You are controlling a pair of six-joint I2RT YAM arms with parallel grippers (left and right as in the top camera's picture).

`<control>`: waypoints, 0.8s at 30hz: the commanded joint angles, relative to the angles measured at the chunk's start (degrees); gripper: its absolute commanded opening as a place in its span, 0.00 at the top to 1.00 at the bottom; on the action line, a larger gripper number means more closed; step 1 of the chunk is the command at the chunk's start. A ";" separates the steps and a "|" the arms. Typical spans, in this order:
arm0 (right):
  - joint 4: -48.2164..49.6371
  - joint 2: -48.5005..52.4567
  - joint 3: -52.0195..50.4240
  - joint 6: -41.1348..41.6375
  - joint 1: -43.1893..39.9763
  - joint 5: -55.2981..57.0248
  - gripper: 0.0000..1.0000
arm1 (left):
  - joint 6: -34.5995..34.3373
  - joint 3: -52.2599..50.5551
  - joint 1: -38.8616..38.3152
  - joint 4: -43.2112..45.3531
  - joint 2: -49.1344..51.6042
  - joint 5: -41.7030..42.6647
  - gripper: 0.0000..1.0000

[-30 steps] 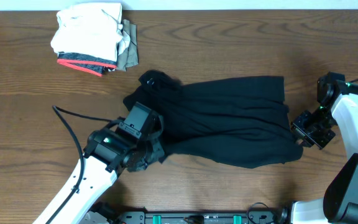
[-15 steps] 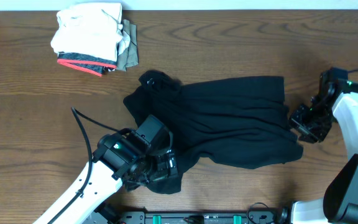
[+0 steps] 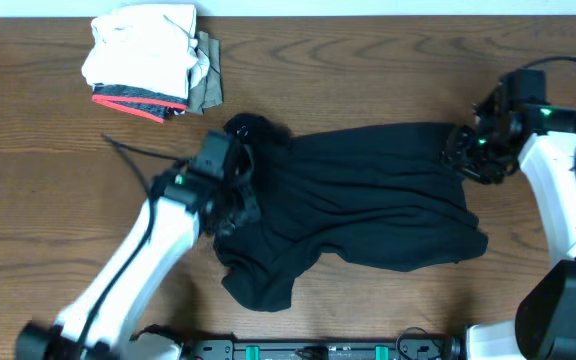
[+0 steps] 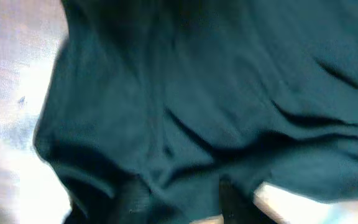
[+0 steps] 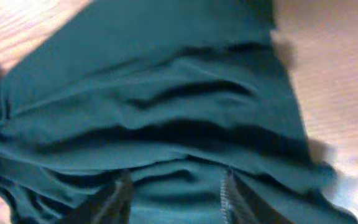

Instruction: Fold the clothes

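The clothes (image 3: 368, 190), a black shirt, lie crumpled across the middle of the table, with a flap (image 3: 258, 285) pulled toward the front edge. My left gripper (image 3: 236, 190) hovers over the shirt's left part. In the left wrist view its gripper (image 4: 180, 202) shows two fingers (image 4: 129, 202) apart over the dark fabric (image 4: 197, 93), gripping nothing. My right gripper (image 3: 460, 152) is at the shirt's upper right corner. In the right wrist view its gripper (image 5: 174, 199) is open, fingers (image 5: 120, 199) spread above folds of fabric (image 5: 166, 74).
A stack of folded white, olive and red-trimmed garments (image 3: 148, 62) sits at the back left. A black cable (image 3: 133, 160) trails from the left arm. Bare wooden table (image 3: 368, 60) lies behind the shirt. The arms' base rail (image 3: 318, 350) runs along the front edge.
The left gripper dragged a flap of the shirt toward the front edge, let go and moved back up over the shirt's left side. The right gripper moved from the lower right corner to the upper right.
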 commanded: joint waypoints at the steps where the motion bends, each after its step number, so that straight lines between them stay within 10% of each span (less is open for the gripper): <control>1: 2.38 0.17 0.90 0.26 2.49 1.75 0.65 | 6.95 3.98 2.47 2.05 6.38 1.53 0.78; 8: 7.98 0.59 0.90 2.51 3.78 2.80 0.96 | 8.72 12.90 2.93 7.15 14.86 -2.01 0.94; 24: 14.80 12.09 0.90 1.90 6.08 2.80 0.99 | 7.41 16.57 2.99 19.17 28.85 -3.63 0.94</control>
